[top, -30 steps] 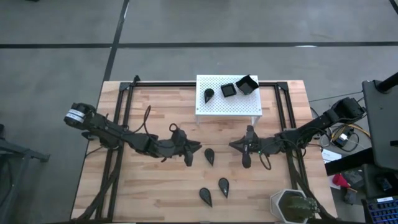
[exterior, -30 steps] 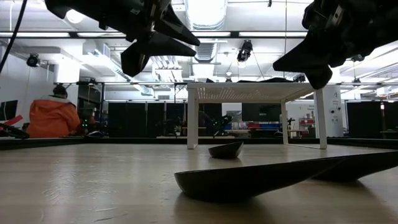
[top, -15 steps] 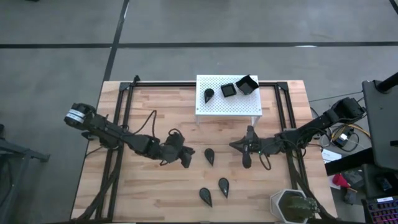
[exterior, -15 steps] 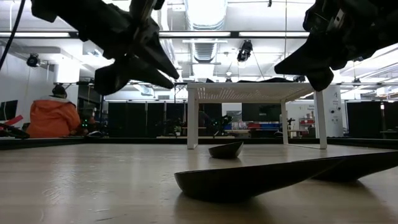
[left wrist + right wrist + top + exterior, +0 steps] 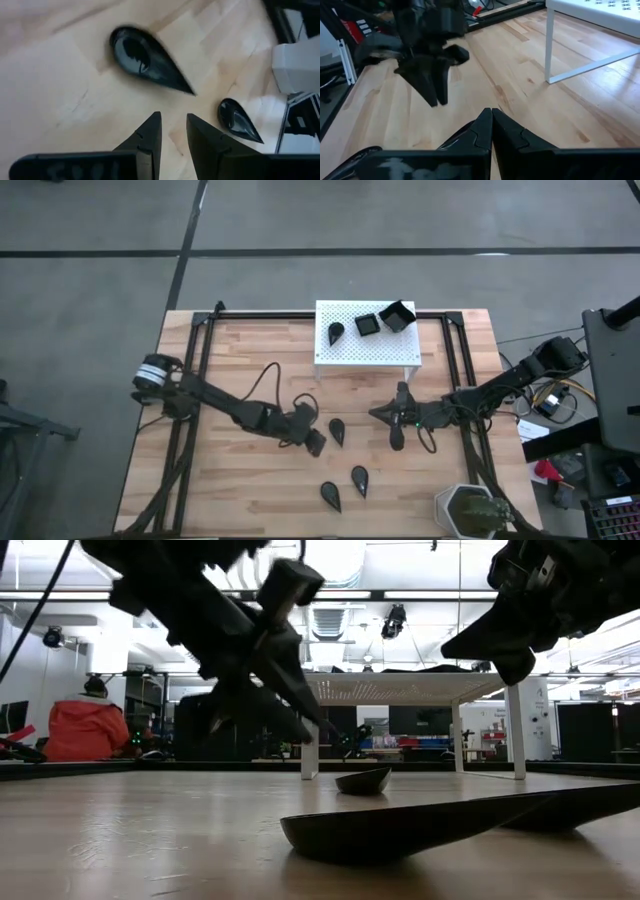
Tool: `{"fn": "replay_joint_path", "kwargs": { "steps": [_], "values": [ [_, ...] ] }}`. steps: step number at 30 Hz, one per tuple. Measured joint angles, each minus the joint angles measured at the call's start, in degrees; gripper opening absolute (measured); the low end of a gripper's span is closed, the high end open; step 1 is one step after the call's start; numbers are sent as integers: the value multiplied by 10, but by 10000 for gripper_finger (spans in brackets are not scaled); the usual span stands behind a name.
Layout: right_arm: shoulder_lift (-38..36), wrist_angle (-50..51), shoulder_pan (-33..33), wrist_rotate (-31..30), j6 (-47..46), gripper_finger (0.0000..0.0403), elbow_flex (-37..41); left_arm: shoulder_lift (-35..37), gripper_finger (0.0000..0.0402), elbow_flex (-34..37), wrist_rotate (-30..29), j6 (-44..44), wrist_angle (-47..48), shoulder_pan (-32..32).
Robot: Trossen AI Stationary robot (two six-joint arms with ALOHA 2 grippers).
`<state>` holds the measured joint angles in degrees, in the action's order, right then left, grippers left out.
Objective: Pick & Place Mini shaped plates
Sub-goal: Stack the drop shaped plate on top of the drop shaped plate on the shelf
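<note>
Three black teardrop plates lie flat on the table: one at the centre (image 5: 337,430) and two nearer the near edge (image 5: 359,478) (image 5: 331,496). A fourth teardrop plate (image 5: 335,332) and two square plates (image 5: 366,324) (image 5: 397,315) sit on the white stand (image 5: 365,360). My left gripper (image 5: 315,442) hangs low just left of the centre plate. In its wrist view its fingers (image 5: 172,117) stand slightly apart, short of that plate (image 5: 147,60). My right gripper (image 5: 395,432), shut (image 5: 491,112), waits to the plate's right, above the table.
A white pot with a green plant (image 5: 470,510) stands at the near right corner. The stand's legs (image 5: 310,735) rise behind the centre plate. Black frame rails run along both table sides. Bare wood lies on the left half. A person in orange (image 5: 85,730) sits far behind.
My left gripper has moved slightly toward the table's near edge and has come down, tipping its fingers toward the table, closing on the centre teardrop plate. No plate has moved.
</note>
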<state>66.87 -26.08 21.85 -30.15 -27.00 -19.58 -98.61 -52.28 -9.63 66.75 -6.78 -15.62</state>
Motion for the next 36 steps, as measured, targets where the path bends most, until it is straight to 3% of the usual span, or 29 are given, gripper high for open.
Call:
{"fn": "replay_joint_path", "kwargs": {
  "steps": [22,27,36],
  "values": [
    [0,1,0,2,2,8,1,-29,73,10,132,100,2,106],
    [0,1,0,2,2,8,2,-55,73,4,198,126,-4,112],
    [0,3,2,3,2,8,2,-63,73,2,182,142,-44,120]
  ]
}}
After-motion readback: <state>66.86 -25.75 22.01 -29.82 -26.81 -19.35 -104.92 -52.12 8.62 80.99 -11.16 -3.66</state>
